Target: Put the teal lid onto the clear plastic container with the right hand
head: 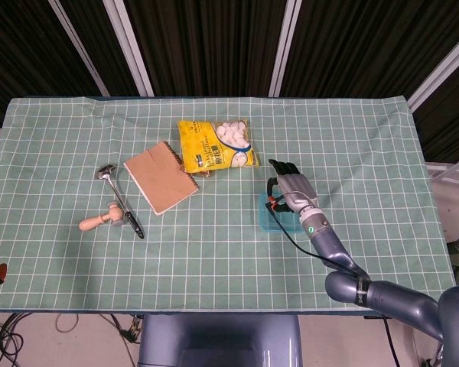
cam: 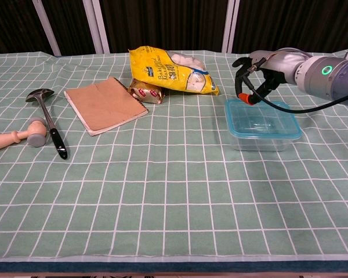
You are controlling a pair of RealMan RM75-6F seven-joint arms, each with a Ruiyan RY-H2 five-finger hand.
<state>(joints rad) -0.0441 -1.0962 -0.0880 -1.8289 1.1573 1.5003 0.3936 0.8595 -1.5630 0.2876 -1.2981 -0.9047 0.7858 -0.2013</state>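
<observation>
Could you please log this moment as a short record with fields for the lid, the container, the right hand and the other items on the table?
lid: teal lid sits on the clear plastic container
right hand: right hand above the container's far edge, holding nothing, fingers curled down
left hand: fingertips in view at the left edge
other items: yellow bag, brown notebook, ladle, wooden mallet
surface: green checked tablecloth
</observation>
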